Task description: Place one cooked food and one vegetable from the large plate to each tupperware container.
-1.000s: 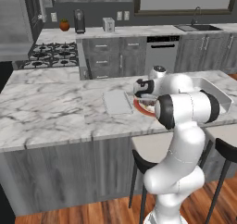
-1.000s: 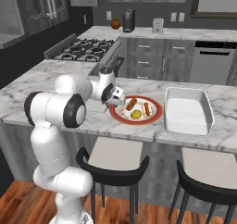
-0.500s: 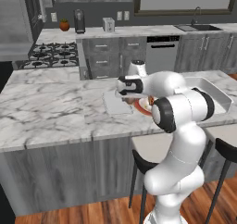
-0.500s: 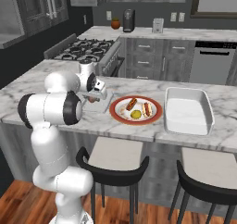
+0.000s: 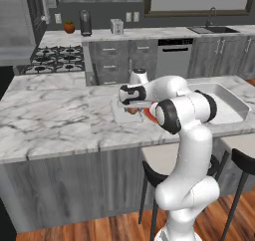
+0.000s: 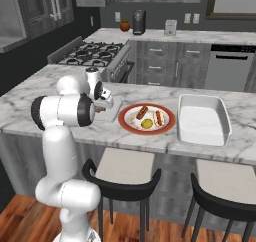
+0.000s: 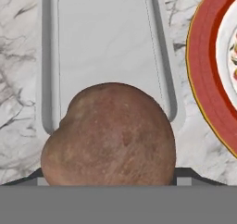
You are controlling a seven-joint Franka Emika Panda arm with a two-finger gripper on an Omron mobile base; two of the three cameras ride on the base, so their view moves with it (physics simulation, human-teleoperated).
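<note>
We carry a potato (image 7: 109, 135) in our wide-set fingers over the small tray (image 7: 106, 47), plate (image 7: 210, 70) at 3 o'clock, so both trays look unfilled and nearly everything remains.

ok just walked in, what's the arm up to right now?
The arm's pincer holds a brown potato-like item above the small flat pale-grey tray, right beside the large plate. The plate holds what look like two sausages in buns and a small yellow-green piece. The larger white container on the plate's other side holds nothing. From the way things lie, the item looks about to go down in the small tray.
</note>
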